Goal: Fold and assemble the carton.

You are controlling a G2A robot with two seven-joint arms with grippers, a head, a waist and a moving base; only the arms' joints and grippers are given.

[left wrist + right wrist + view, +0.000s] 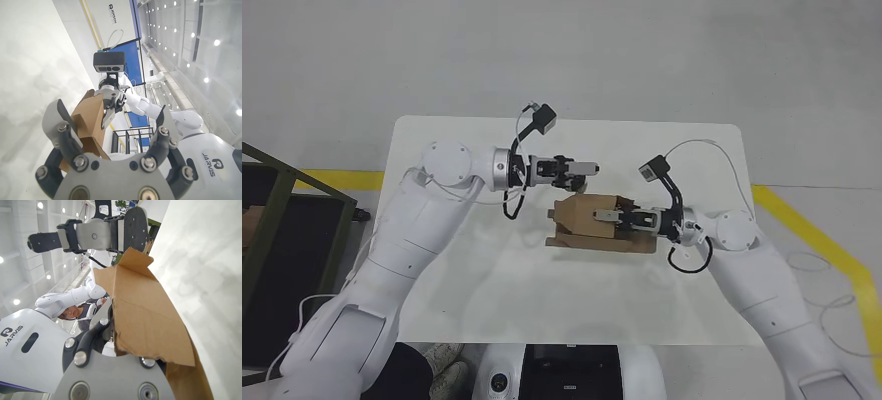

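A brown corrugated-cardboard carton is held partly folded in the air above the middle of the white rectangular surface, between the robot's two arms. The grey metal left claw sits at the carton's far left corner with its jaws spread wide, one finger against a raised flap and the other standing clear of the carton. The grey metal right claw reaches in from the right, lying over the carton's top and clamped on one of its walls. On the floor, a dark metal-framed rack stands left of the surface, and a yellow tape line runs off beyond its right edge.
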